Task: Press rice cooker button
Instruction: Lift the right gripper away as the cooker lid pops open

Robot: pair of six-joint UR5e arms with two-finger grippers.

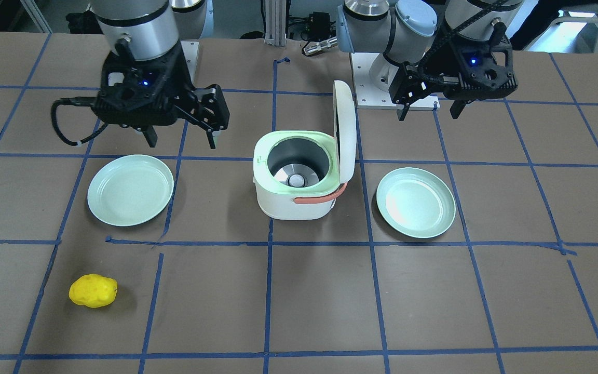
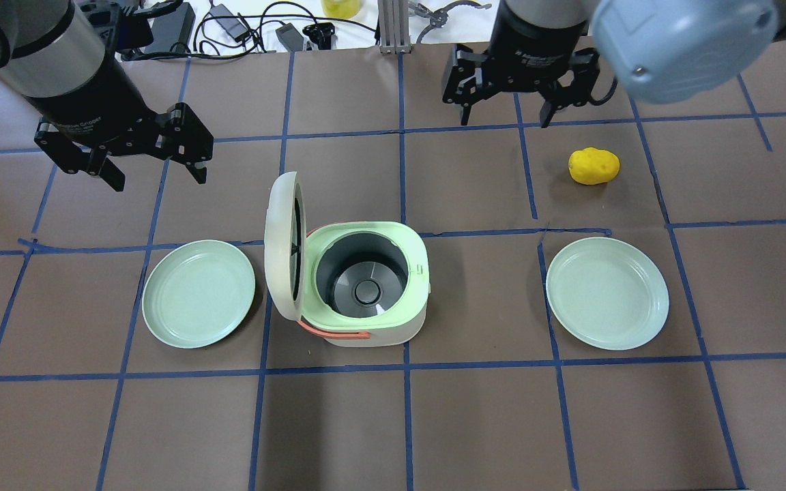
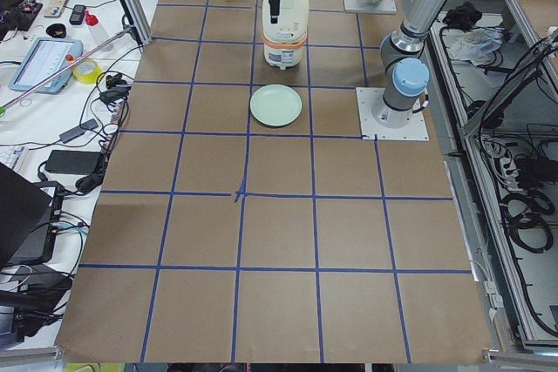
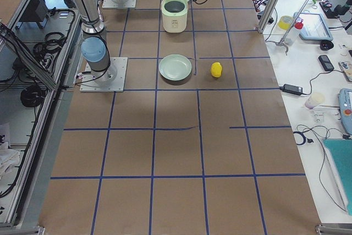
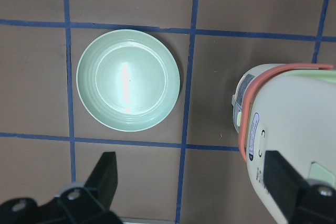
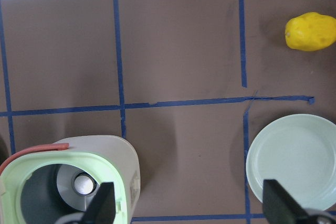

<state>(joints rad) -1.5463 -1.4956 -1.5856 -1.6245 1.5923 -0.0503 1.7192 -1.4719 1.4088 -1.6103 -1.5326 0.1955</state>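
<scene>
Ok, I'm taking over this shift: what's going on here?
Nothing is being handled right now. The rice cooker sits mid-table, its lid standing upright, open. The left gripper and right gripper hover clear of it, jaws open, holding nothing. The left plate and right plate flank it, empty; a yellow lump lies near the right one.

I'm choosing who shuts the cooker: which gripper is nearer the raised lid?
Left. The left gripper hovers high on the lid's outer side, toward the left plate; the right gripper hovers across the open pot, toward the right plate.
</scene>
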